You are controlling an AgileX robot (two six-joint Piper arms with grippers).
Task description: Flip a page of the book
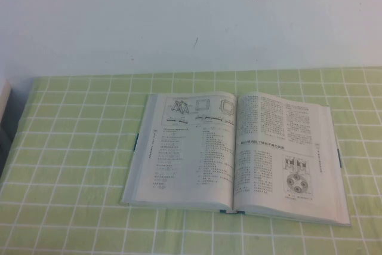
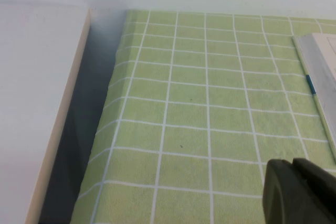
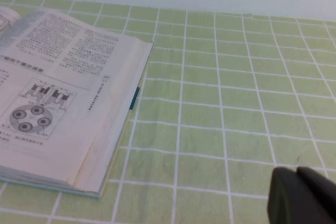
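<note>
Both grippers parked off the book [image 1: 239, 153]: left gripper [image 2: 299, 192], right gripper [image 3: 302, 195], fingers' state unclear. Catch only the page [image 1: 286, 153] at its outer edge.

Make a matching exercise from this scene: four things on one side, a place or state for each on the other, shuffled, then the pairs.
1. book
2. page
3. left hand
4. right hand

A. over bare cloth, right of the book
B. lying flat, four-circle diagram facing up
C. open on the green checked cloth
D. over bare cloth, left of the book

Pairs: 1-C, 2-B, 3-D, 4-A
</note>
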